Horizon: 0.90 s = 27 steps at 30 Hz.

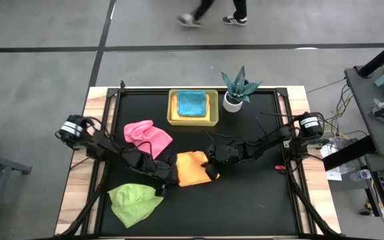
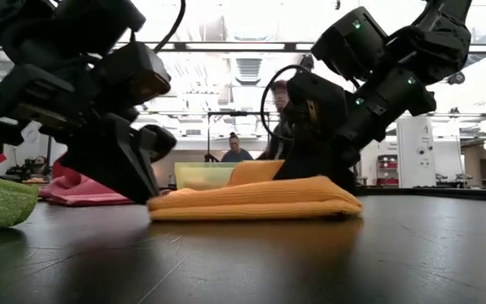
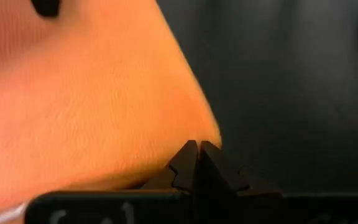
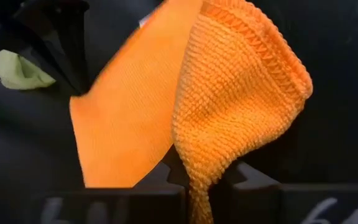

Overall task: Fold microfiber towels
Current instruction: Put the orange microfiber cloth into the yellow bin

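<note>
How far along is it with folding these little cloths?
Done, it seems: a blue towel lies folded flat in the yellow tray. In hand: the orange towel mid-table, the right gripper shut on its edge, the left gripper shut at the opposite side. Left: the pink towel and green towel lie crumpled on the table.
</note>
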Each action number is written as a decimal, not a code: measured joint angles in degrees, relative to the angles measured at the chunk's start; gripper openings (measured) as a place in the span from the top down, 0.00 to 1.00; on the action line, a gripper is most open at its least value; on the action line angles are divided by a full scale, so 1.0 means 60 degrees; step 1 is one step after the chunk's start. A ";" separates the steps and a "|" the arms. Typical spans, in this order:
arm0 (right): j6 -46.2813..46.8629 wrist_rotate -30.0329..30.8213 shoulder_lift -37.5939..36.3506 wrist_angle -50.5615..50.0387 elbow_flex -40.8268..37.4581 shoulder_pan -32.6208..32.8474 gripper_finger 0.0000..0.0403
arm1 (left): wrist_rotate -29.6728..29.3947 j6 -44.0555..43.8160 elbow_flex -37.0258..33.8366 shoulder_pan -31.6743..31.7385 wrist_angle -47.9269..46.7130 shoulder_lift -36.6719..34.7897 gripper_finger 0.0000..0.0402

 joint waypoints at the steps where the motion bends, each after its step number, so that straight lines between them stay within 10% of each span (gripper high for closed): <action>1: -0.0061 0.0000 -0.0090 -0.0038 0.0000 -0.0043 0.96 | -0.0123 0.0001 0.0000 0.0000 -0.0353 -0.0190 0.99; 13: -0.1629 -0.0005 -0.1459 -0.1223 0.0800 -0.0982 0.97 | -0.2125 0.2006 -0.0007 0.0007 -0.3287 -0.3606 0.98; 27: -0.4900 -0.0401 -0.0654 -0.3449 0.5085 -0.2808 0.97 | -0.4361 0.4237 -0.0007 0.0015 -0.3783 -0.7393 0.98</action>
